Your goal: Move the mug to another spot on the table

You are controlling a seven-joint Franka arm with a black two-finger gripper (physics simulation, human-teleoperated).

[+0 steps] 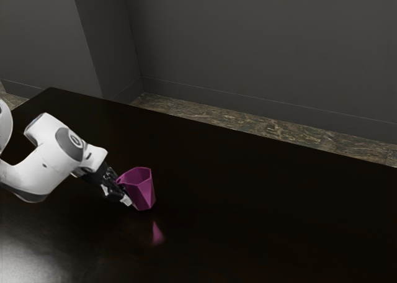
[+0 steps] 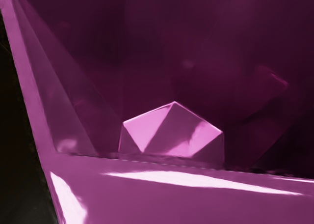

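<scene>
A faceted magenta mug [image 1: 140,188] stands upright at the left of the dark table [image 1: 260,190], its open mouth facing up. My black gripper [image 1: 124,194] comes in from the exterior view's left and is shut on the mug's handle. A faint pink reflection [image 1: 157,234] lies on the glossy tabletop a little apart from the mug's base, so the mug seems slightly raised. In the wrist view the mug's inside [image 2: 171,130] is right under my hand, with its rim [image 2: 186,184] closest to the camera.
The dark glossy table stretches far toward the exterior view's right and front. Its far edge [image 1: 205,118] borders a strip of stone floor [image 1: 273,129] and grey walls behind.
</scene>
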